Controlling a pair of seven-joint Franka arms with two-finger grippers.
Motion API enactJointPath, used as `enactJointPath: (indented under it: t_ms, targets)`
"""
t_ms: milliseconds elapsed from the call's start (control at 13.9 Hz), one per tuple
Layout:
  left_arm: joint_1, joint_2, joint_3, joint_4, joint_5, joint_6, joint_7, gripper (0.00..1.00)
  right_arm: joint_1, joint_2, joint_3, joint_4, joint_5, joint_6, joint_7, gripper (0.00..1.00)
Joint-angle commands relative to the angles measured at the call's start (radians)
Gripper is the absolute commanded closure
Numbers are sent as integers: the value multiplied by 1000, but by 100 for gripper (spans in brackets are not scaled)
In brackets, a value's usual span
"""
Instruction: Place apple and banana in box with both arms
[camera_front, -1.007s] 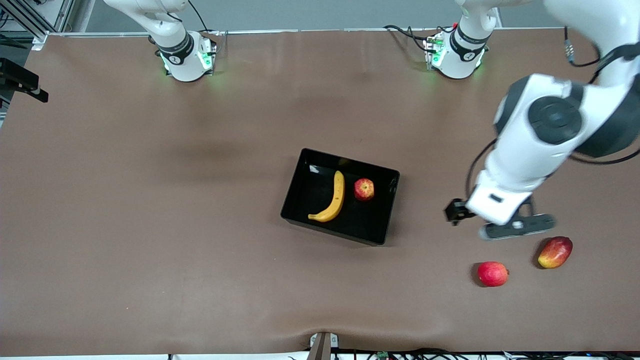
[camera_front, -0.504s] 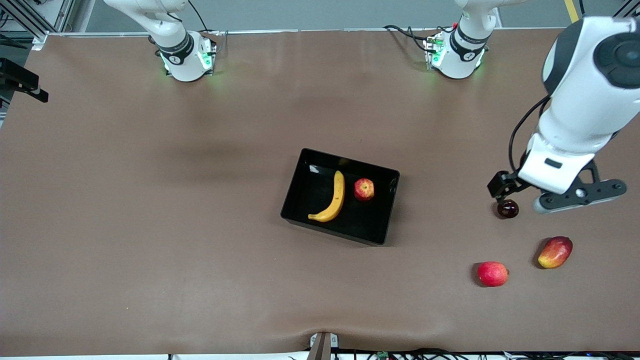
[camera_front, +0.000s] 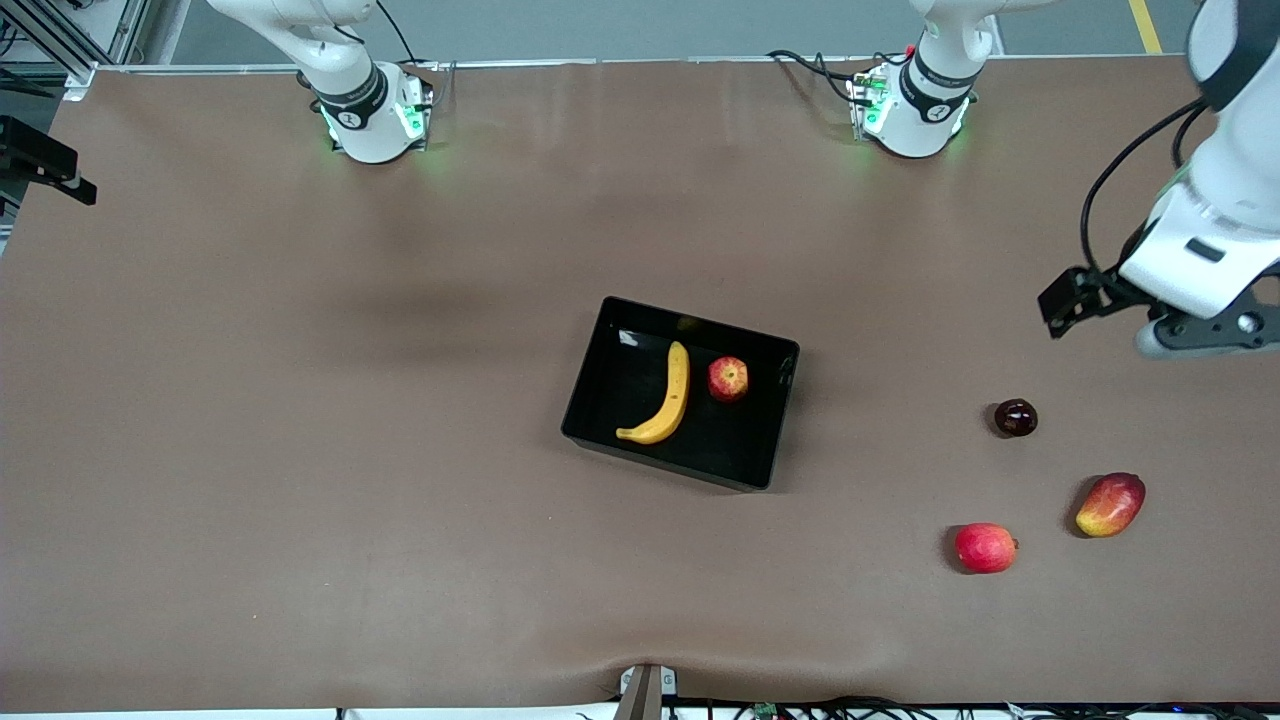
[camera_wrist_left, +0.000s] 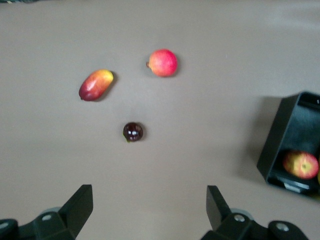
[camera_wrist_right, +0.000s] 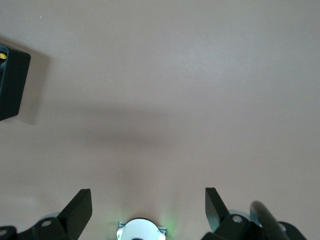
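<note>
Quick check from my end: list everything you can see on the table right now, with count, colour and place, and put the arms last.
box: 1, glossy black, mid-table.
banana: 1, yellow, in the box.
apple: 1, red with yellow streaks, in the box beside the banana.
dark round fruit: 1, dark maroon, on the table toward the left arm's end.
plain red fruit: 1, pinkish red, nearer the camera than the dark fruit.
mango: 1, red and yellow, beside the plain red fruit.
left gripper: 1, black, open, empty, above the table near the loose fruits.
right gripper: 1, black, open, empty, above bare table.

Even overhead light, soft shadows, glare on the box (camera_front: 600, 365); left wrist view slightly blurred.
</note>
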Motion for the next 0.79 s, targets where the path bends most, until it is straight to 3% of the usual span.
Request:
enactJointPath:
  t_ms: [0,504,719]
  targets:
    - [-75,-98,118,-97,-51,-7,87,0,-26,-20,16,-13,2,-5,-2,0]
    - [-95,-235,152,-252,-71,48,92,0,-27,-18,16,-9,3,6,-2,0]
    - [-100,-260,177,-275,-102,57,99,0,-39,-17,16,-9,3,6,0,0]
